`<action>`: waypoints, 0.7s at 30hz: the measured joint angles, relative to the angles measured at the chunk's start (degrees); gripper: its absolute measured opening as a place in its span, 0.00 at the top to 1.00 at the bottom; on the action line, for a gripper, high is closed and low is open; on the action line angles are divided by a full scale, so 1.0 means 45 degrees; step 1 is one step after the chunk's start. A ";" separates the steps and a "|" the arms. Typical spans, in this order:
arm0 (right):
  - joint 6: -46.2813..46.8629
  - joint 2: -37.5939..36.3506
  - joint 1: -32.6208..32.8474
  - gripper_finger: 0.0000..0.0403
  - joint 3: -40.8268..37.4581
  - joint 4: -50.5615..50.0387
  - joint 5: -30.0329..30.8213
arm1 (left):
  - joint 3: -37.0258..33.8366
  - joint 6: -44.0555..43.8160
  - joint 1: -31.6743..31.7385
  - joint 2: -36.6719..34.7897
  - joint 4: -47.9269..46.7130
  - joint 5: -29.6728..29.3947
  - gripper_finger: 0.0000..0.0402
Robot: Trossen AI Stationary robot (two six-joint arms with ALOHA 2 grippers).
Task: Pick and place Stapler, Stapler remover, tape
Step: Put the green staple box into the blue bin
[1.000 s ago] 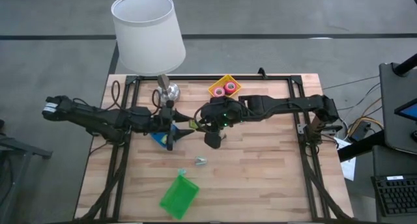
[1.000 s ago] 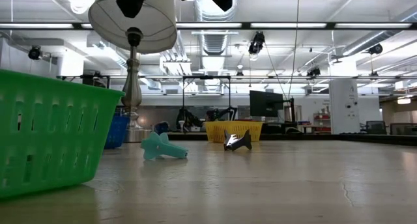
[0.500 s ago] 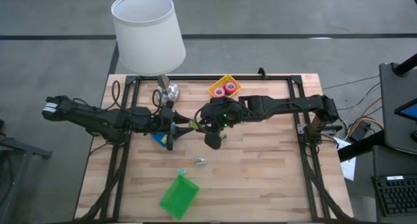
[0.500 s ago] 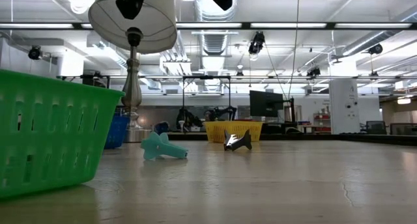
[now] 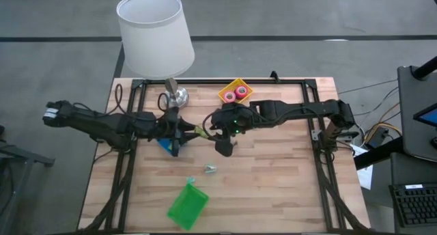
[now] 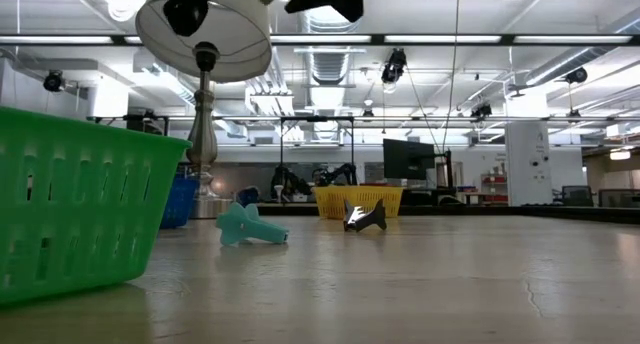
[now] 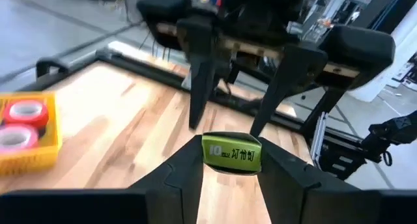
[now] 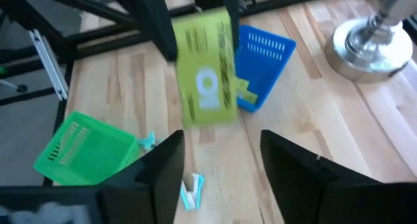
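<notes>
**A:** What have your left fingers (image 7: 179,173) got?

**B:** They are closed on a lime-green box (image 7: 232,152) with print on its face. I hold it up off the bench (image 5: 273,187), one finger pressing each side.

**A:** And your right fingers (image 8: 167,164)?

**B:** Spread wide, holding nothing. They point at that box from the other side and are close to it, but not touching. The box hangs in the air between my two sets of fingers.

**A:** Where is the tape (image 5: 236,93)?

**B:** Two pink-red rolls lie side by side in the yellow basket (image 5: 227,96). That is well apart from both pairs of fingers, out beyond my right fingers toward the lamp (image 5: 156,33). Past my left fingers I see the rolls off to one side.

**A:** What is beneath you?

**B:** From above, the blue basket (image 5: 166,146) sits just under my left fingers. Further out from both pairs, toward the near edge, a small teal-and-silver piece (image 5: 209,169) lies loose on the wood. Beyond that is the green basket (image 5: 187,204), standing upright. I cannot tell whether the small piece is the remover.
</notes>
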 joint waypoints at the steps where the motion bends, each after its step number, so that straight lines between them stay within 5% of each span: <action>1: -0.0020 0.0000 -0.0004 0.48 0.0000 -0.0139 0.0005 | 0.0000 -0.0150 0.0000 -0.0141 -0.0389 -0.0054 0.67; 10: -0.0666 0.0000 0.0001 0.36 0.0000 -0.0699 -0.0005 | -0.0005 -0.2049 -0.0015 -0.1598 -0.5024 -0.0415 0.70; 21: -0.1040 -0.0019 0.0001 0.36 -0.0015 -0.0679 0.0053 | -0.0683 -0.4048 -0.0024 -0.2290 -0.9786 -0.1829 0.70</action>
